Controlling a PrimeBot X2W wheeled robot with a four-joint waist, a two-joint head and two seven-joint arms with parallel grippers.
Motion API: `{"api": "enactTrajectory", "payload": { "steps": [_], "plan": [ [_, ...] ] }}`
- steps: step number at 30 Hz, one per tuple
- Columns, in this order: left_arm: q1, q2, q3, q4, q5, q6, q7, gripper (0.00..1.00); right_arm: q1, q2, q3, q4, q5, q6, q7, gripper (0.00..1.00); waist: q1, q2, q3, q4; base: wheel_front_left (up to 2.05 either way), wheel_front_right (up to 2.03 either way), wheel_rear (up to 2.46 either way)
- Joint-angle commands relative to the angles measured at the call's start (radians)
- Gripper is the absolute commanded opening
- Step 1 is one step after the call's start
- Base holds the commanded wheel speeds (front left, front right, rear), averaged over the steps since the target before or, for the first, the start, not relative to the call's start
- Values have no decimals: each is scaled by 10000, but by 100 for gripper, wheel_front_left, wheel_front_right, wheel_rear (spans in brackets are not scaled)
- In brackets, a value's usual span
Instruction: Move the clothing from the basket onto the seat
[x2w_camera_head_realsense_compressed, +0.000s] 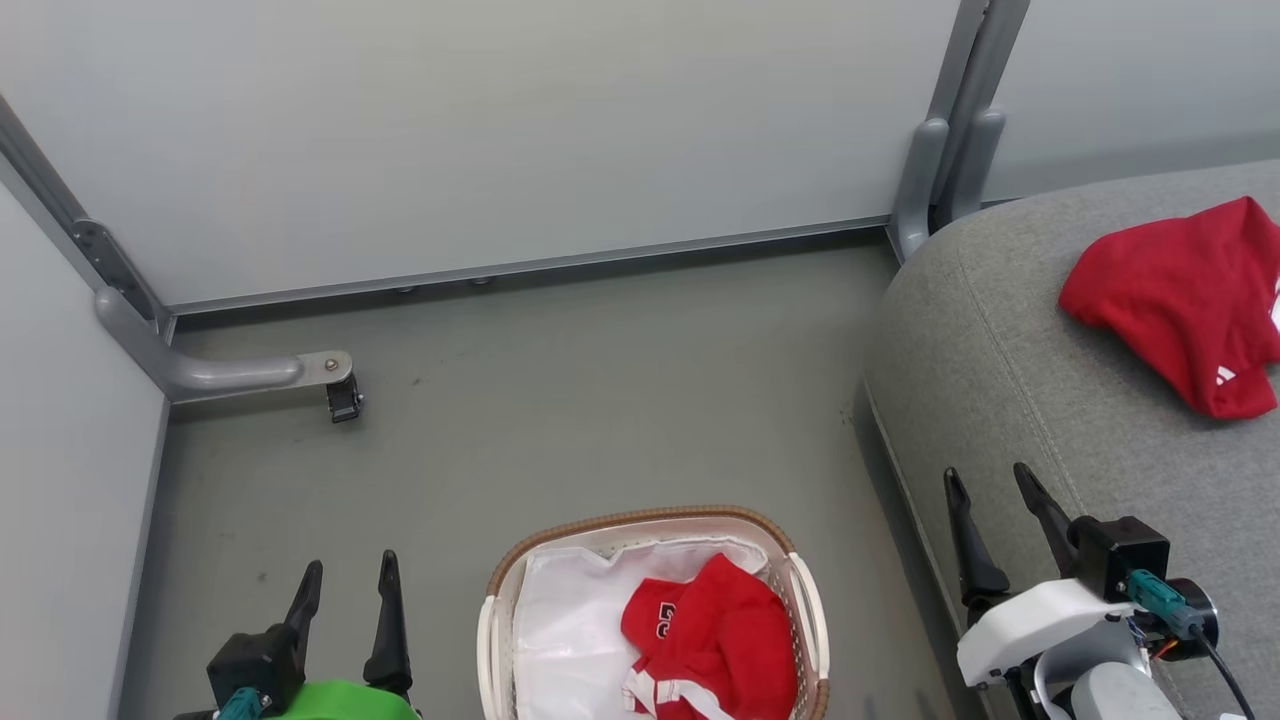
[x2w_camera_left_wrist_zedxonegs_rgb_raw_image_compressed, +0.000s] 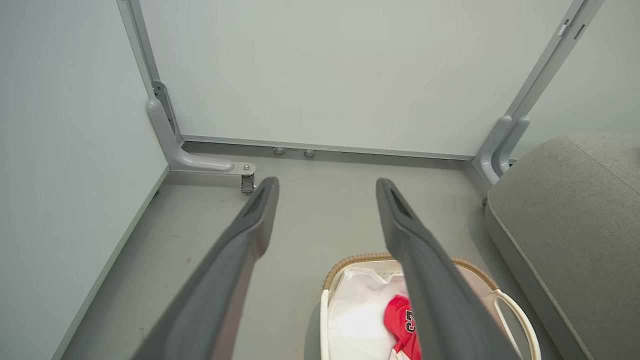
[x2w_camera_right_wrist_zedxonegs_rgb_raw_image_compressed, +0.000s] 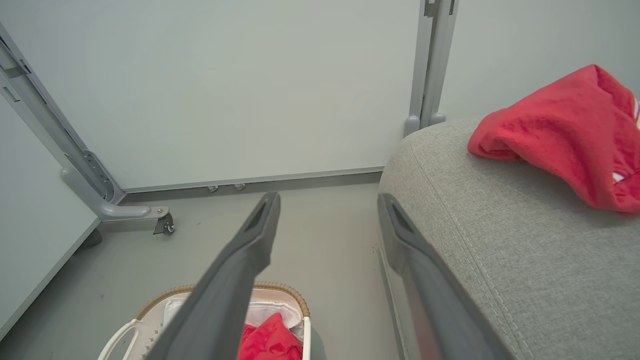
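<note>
Closest in, the left pincer (x2w_camera_head_realsense_compressed: 352, 562) hangs just left of the basket (x2w_camera_head_realsense_compressed: 640, 518), jaws wide apart and holding nothing. The right pincer (x2w_camera_head_realsense_compressed: 986, 472) is off to the basket's right over the edge of the seat (x2w_camera_head_realsense_compressed: 1000, 350), also spread and empty. A red garment with white stripes (x2w_camera_head_realsense_compressed: 730, 630) is bunched in the basket on the white liner (x2w_camera_head_realsense_compressed: 570, 620). Further back, right of the basket, a second red garment (x2w_camera_head_realsense_compressed: 1170, 290) lies on the seat.

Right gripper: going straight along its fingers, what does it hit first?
Likely the white wall panel at the back; the open right gripper aims there. One finger skirts the seat and might brush it first; depth unclear.
</note>
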Motion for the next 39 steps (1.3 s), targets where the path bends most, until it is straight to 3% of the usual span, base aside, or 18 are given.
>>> {"api": "enactTrajectory", "payload": {
  "steps": [1, 12, 26, 39],
  "plan": [
    [130, 33, -11, -20, -42, -55, -6, 100, 81, -16, 13, 26, 47, -14, -18, 100, 1, 0, 14, -14, 0, 0, 0],
    [-605, 33, -1027, 585, -331, -173, -4, 100, -601, -99, 184, -445, 97, -14, -18, 100, 1, 0, 854, -335, 0, 0, 0],
    [-3424, 44, -3213, 3070, -1068, -162, -6, 100, -2630, -241, 912, -1857, 592, -14, -19, 100, 1, 0, 3843, -1715, 0, 0, 0],
    [-5753, 52, -4743, 5892, -1821, -243, -6, 100, -3828, -65, 1314, -2708, 861, -14, -19, 100, 1, 0, 6110, -2572, 0, 0, 0]
  ]
}}
